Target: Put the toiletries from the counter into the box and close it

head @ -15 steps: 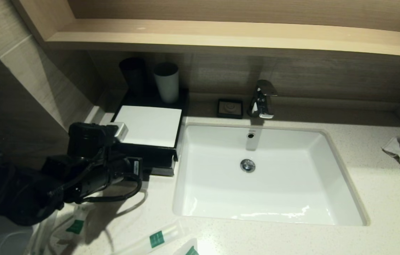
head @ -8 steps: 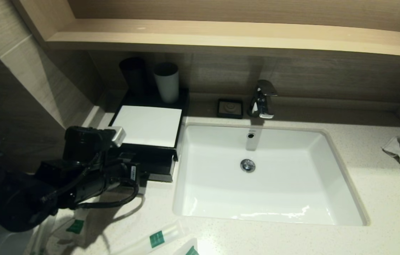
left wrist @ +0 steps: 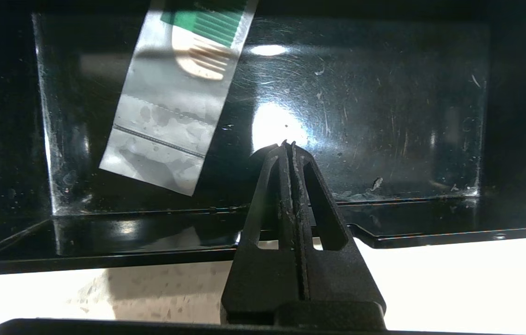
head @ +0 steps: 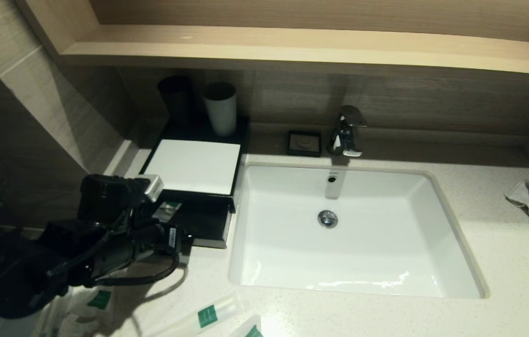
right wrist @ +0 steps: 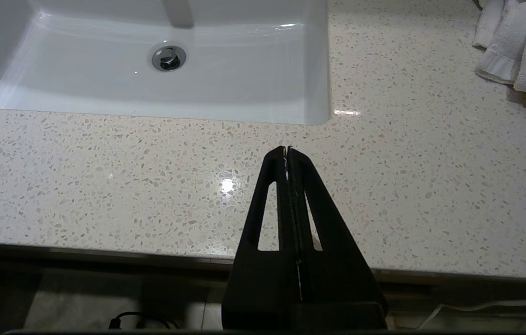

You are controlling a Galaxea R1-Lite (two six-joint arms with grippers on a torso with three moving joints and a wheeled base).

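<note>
- Over the last second we see the drawer (head: 201,223) of the black box (head: 189,164) slide out toward the counter's front edge; earlier its front already stood out from under the white top panel, now it stands a little further forward.
- The left gripper (left wrist: 289,148) has drawn back with it. Its fingers are pressed together with nothing between them, tips over the drawer's front rim, so we judge it hooked or dragged the drawer rather than pinched it; contact itself cannot be made out.
- One packet (left wrist: 177,97) with a green label already lies in the drawer, toward one side, flat on the glossy black floor; the rest of the floor is bare.
- Meaning for the task: the box is open and ready to receive; loading has barely begun and closing comes last.
- Toiletries left on the counter (head: 503,281): a long thin packet (head: 203,316) near the front edge, a second (head: 251,331) cut off by the frame's lower edge, and a flat packet (head: 98,299) partly under the left arm.
- Hidden: the arm's bulk covers the drawer's left part in the head view, and more packets may lie beneath it; we cannot count them.
- The right gripper (right wrist: 288,151) hangs parked beyond the counter's front edge, fingers together, empty.
</note>
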